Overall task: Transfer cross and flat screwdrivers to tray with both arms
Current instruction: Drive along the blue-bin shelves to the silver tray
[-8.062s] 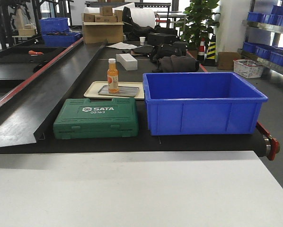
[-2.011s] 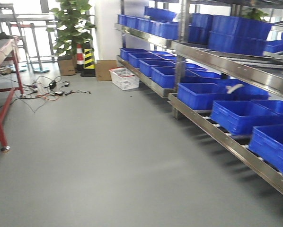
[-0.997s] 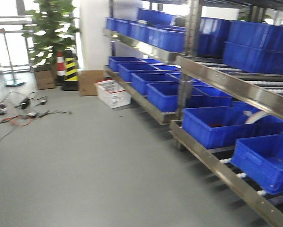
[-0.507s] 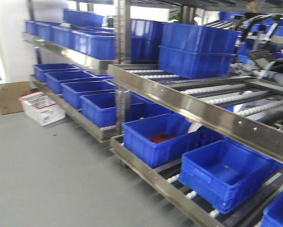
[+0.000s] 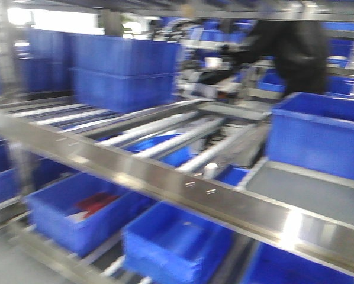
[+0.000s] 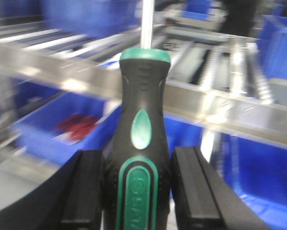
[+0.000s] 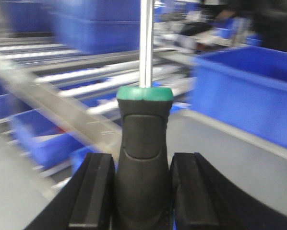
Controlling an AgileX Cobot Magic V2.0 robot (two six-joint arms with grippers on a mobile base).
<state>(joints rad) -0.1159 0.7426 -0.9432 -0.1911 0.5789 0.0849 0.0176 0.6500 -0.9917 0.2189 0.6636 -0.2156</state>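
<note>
Before shelving point(image 5: 165, 183) (blurred), left gripper point(image 6: 137, 160) clamps 1 screwdriver point(image 6: 142, 105), right gripper point(image 7: 141, 163) the other screwdriver point(image 7: 143, 120).

The left gripper point(image 6: 137, 154), a matte black two-fingered claw, is showing as a pair of thick, blocky fingers point(image 6: 86, 189) with flat inner faces and squared tips. Faint vertical edge lines are running down each one, and the outer flanks are curving away into broad black shoulders. The right gripper point(image 7: 142, 158) is looking alike: plain black rectangular fingers point(image 7: 96, 191), smooth faces, sloping outer sides widening toward the near edge.
</note>
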